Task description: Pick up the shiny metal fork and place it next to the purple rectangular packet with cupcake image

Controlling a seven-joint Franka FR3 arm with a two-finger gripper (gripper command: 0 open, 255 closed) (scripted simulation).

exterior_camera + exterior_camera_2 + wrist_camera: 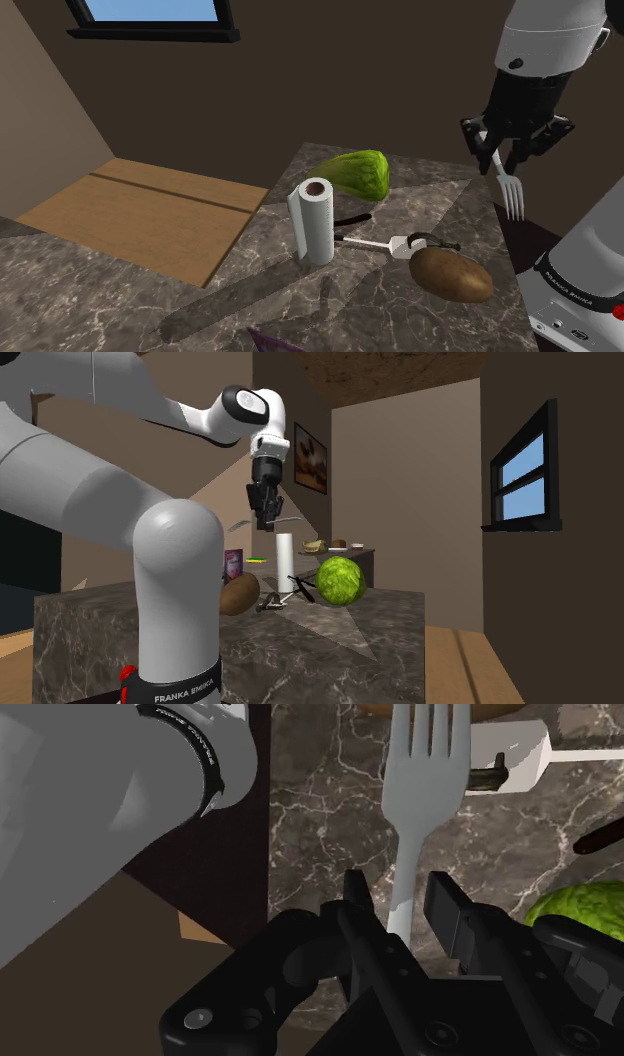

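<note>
The gripper [398,899] clamps the handle of a fork [420,804] — pale grey, four-tined.

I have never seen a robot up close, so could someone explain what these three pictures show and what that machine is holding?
It is a white robot arm ending in a black two-finger gripper. One picture looks down from beside the robot, another from behind it, the third from a camera on the hand itself. The gripper holds a fork in the air, prongs down, above a marbled counter. On the counter are a paper towel roll, a green leafy vegetable, a potato, a white-bladed tool and a purple packet.
</note>
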